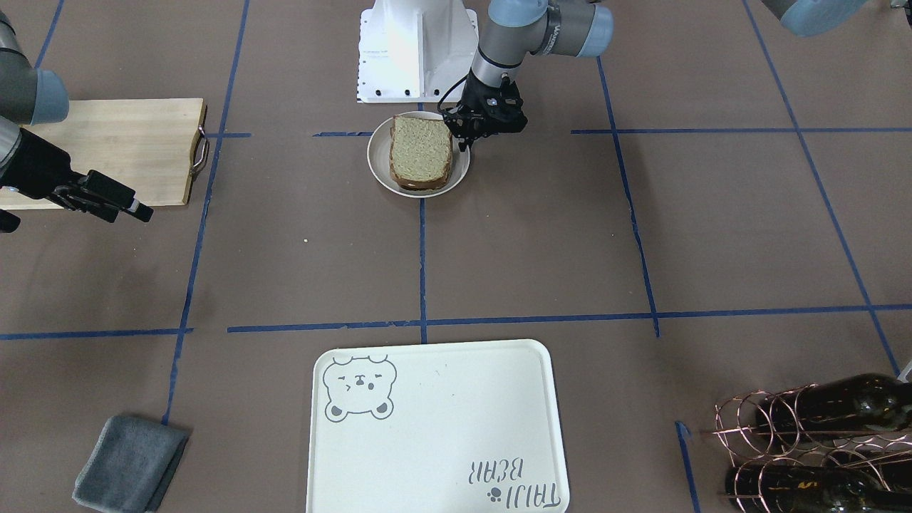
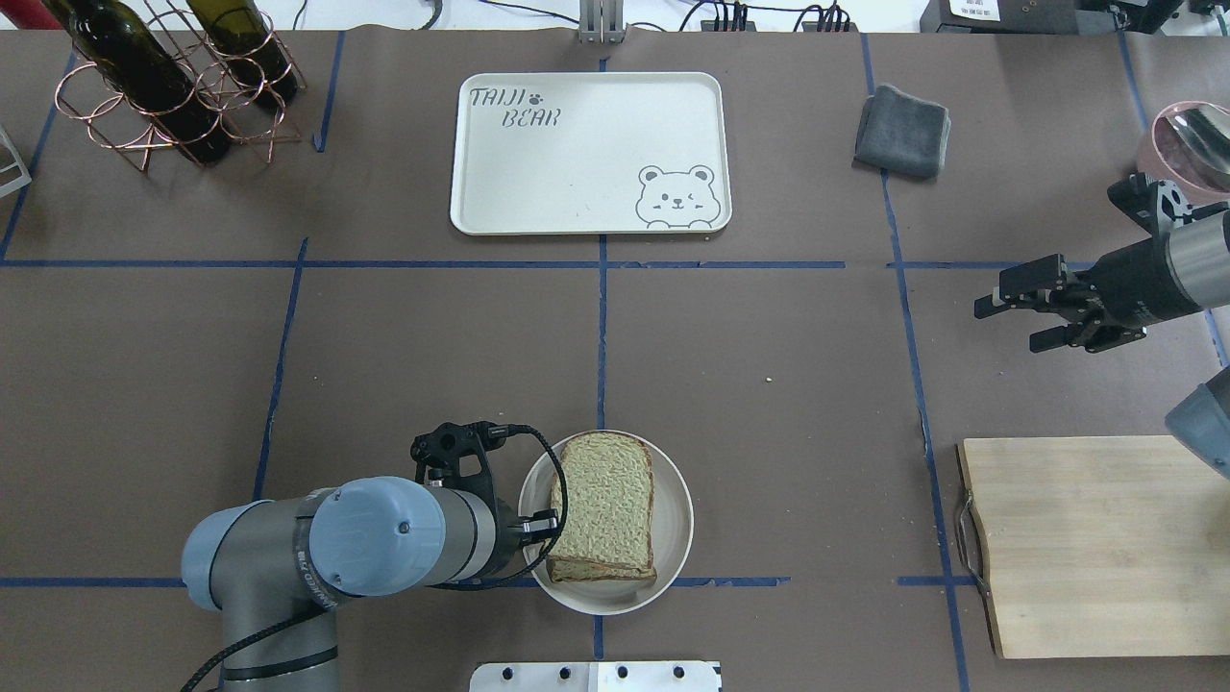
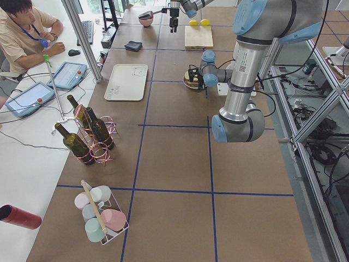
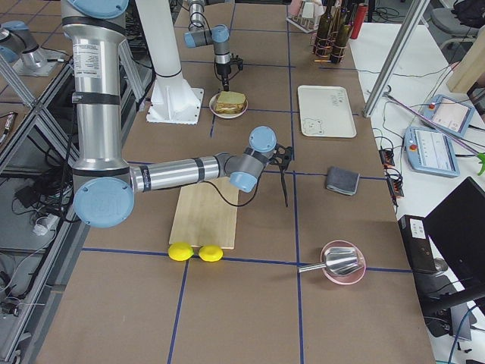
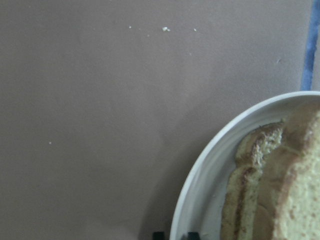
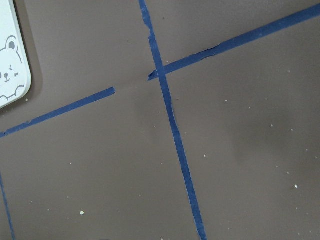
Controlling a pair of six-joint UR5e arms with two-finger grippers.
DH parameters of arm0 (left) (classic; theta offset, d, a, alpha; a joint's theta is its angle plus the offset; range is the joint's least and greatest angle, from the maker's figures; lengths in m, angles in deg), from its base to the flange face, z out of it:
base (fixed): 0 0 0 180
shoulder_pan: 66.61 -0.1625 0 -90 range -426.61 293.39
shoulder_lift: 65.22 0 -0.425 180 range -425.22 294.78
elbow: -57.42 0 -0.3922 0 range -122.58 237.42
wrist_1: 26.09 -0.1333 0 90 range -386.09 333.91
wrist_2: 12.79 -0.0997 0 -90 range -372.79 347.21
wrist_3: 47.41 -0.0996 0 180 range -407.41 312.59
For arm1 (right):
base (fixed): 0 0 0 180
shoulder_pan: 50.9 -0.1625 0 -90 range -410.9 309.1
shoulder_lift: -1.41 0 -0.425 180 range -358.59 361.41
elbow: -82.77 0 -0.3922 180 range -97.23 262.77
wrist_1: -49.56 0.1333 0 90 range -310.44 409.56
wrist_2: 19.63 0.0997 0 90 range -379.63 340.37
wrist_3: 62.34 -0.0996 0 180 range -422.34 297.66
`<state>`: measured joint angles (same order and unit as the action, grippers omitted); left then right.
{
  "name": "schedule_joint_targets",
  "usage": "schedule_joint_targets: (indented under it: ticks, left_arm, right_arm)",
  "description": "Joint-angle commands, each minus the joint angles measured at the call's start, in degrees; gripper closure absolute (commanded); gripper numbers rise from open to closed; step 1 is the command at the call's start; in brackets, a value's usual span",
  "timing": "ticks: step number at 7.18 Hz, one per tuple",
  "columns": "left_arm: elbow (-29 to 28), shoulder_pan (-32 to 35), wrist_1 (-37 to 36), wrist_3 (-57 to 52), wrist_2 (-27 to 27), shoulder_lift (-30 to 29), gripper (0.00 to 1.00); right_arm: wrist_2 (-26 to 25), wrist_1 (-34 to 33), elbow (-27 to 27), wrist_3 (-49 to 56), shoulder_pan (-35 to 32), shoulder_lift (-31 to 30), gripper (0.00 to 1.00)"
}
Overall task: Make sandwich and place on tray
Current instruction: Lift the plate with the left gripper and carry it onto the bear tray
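Note:
The sandwich (image 2: 605,509), two tan brown-crusted slices, lies on the small round off-white plate (image 2: 675,538) near the robot base; it also shows in the front view (image 1: 420,151). The egg is hidden between the slices. My left gripper (image 1: 464,142) is at the plate's rim, and in the left wrist view its fingertips (image 5: 158,235) stand close together on either side of the rim (image 5: 200,180), shut on it. The cream tray (image 2: 577,163) with the bear drawing lies at the far middle with nothing on it. My right gripper (image 2: 1020,315) is open and empty, above the table.
A wooden cutting board (image 2: 1086,538) lies near my right arm, with two lemons (image 4: 193,252) by its end. There are also a grey cloth (image 2: 903,130), a copper wine rack with bottles (image 2: 163,86) and a pink bowl with a spoon (image 2: 1187,144).

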<state>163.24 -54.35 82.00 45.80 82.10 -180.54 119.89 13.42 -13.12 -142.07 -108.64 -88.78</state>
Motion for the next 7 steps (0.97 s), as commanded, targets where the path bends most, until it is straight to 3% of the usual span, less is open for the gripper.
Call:
schedule_joint_targets:
  ticks: [1,3,5,7]
  left_arm:
    - [1.66,0.04,2.72,6.32,0.21,-2.45,1.0]
    - [0.27,3.7,8.69,12.5,0.04,-3.6,1.0]
    - [-4.2,10.02,8.55,19.86,0.12,-7.54,1.0]
    - [-15.16,16.44,8.72,29.0,0.3,-13.86,1.0]
  right_arm:
    - [0.05,0.72,-0.09,-0.07,-0.01,-0.33,0.0]
    - [0.31,1.07,-0.35,-0.07,-0.19,-0.6,0.0]
    - [0.32,2.99,-0.44,-0.16,-0.54,-1.64,0.0]
    - [0.4,4.41,-0.44,-0.16,-0.54,-2.44,0.0]
